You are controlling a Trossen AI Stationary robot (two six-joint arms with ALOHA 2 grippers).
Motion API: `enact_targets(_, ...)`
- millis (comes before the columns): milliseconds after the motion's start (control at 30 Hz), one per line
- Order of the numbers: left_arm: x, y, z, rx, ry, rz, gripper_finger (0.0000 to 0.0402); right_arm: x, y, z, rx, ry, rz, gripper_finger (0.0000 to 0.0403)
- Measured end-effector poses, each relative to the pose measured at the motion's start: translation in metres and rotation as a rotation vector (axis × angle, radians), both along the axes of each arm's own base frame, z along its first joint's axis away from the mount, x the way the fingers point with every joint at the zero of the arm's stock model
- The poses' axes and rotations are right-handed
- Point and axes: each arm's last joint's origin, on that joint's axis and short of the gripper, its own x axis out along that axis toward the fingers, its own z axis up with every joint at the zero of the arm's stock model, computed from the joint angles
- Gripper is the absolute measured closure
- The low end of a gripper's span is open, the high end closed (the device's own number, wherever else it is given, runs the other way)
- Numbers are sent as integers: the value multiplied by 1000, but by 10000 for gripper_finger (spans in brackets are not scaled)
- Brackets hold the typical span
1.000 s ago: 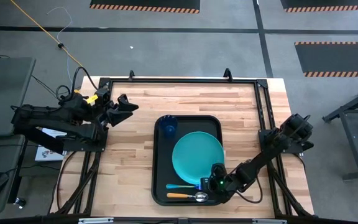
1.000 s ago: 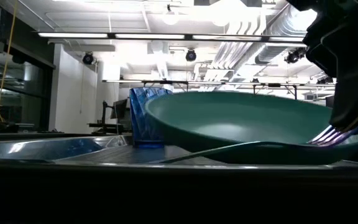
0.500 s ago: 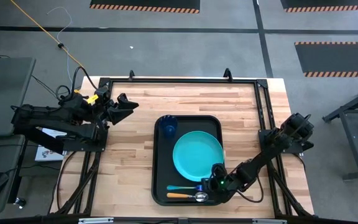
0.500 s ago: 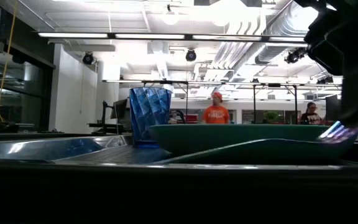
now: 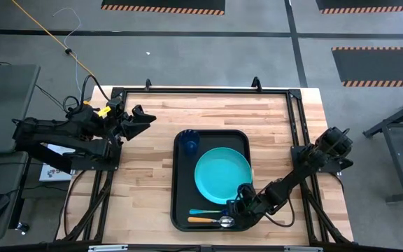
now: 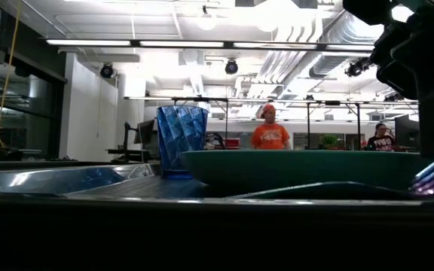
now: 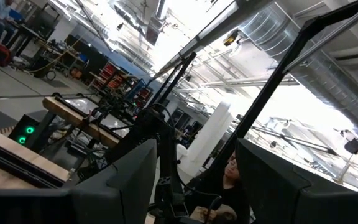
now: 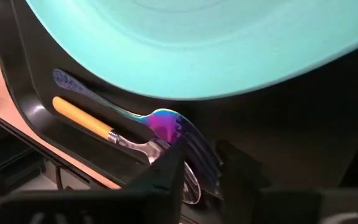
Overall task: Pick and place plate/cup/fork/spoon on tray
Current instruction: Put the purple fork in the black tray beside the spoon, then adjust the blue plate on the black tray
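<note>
The black tray (image 5: 177,183) lies mid-table. On it stand the dark-blue cup (image 5: 190,143), far left, and the teal plate (image 5: 222,175), which lies flat. Along the tray's near edge lie the blue fork (image 5: 205,211) and, nearer still, the orange-handled spoon (image 5: 208,220). My right gripper (image 5: 235,208) is low over the tray's near right part, opening around the fork's tine end. My left gripper (image 5: 145,117) hangs open and empty over the table's far left. The low view shows the cup (image 6: 181,139) and plate (image 6: 300,169). My right gripper has the fork's tines (image 8: 197,152) loose between its two fingers (image 8: 166,174), which stand on either side of the tine end. It comes from the table's right, slanting down, roughly along the fork. The handle (image 8: 92,93) rests on the tray beside the plate's rim.
The spoon's handle (image 8: 82,118) lies right beside the fork, against the tray's near rim. The plate (image 8: 197,43) fills about a third of the tray. Bare wood lies left and right of the tray. People stand in the room behind (image 6: 270,135).
The plate, tipped up a second ago so that its inside faced the low camera, has dropped flat on the tray. My right gripper has begun to open around the fork's tine end, which now sits lower, near the tray floor.
</note>
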Motion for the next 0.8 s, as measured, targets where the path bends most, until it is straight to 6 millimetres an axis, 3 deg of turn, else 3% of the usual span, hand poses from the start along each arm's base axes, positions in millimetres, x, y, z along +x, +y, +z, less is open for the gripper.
enact_targets(267, 0, 0, 0, 0, 0, 0, 192, 0, 1, 0, 6, 12, 40, 255)
enact_targets(567, 0, 0, 0, -2, 0, -1, 192, -5, -2, 1, -9, 64, 85, 234)
enact_targets(800, 0, 0, 0, -1, -1, -1, 192, -32, -23, 39, -97, 126, 126, 234)
